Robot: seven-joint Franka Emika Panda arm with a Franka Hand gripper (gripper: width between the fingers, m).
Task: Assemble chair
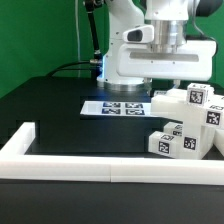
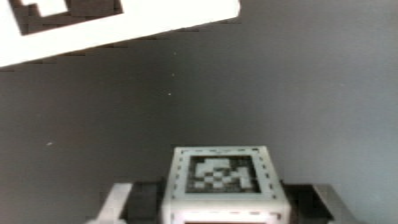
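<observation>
In the wrist view a small white chair part (image 2: 221, 180) with a black-and-white tag on its face sits between my fingers (image 2: 128, 200). My gripper (image 2: 221, 208) is shut on it, one finger against each side. In the exterior view the arm reaches down at the right, and my gripper (image 1: 165, 88) meets a white block (image 1: 166, 101) just above the black table. More tagged white chair parts (image 1: 190, 125) are clustered at the exterior view's right, some stacked. My fingertips are partly hidden there.
The marker board (image 1: 115, 105) (image 2: 107, 25) lies flat on the table behind the parts. A long white low border rail (image 1: 90, 167) runs along the front edge and turns up the exterior view's left. The robot base (image 1: 130, 60) stands at the back.
</observation>
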